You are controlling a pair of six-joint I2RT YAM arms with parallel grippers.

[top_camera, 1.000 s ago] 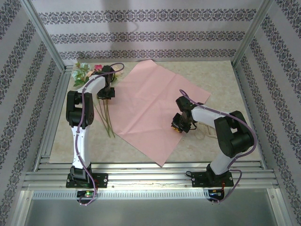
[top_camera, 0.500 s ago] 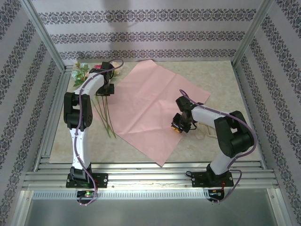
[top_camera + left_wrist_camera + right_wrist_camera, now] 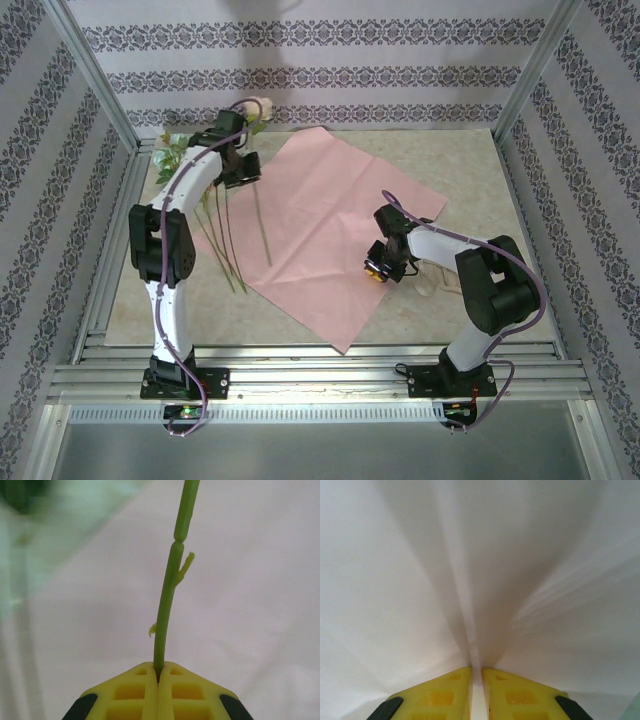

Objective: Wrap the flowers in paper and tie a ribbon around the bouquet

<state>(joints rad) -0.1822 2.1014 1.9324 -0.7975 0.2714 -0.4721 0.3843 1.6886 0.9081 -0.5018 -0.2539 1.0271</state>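
At the table's (image 3: 450, 160) far-left corner: left gripper (image 3: 243, 172) (image 3: 158, 667) clenched on one stem (image 3: 261, 225) (image 3: 167, 595), raised over the paper's (image 3: 320, 215) (image 3: 470, 555) far-left edge; other flowers (image 3: 176, 150) beside it. Right gripper (image 3: 375, 268) (image 3: 476, 672) pinches the paper near its right edge.

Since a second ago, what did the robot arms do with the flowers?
The left gripper, shut on one flower, swung back and to the right, away from the bunch. It carried that flower along, so its stem now crosses the left edge of the paper. The other flowers stayed at the back-left, and the right gripper stayed pinched on the paper.
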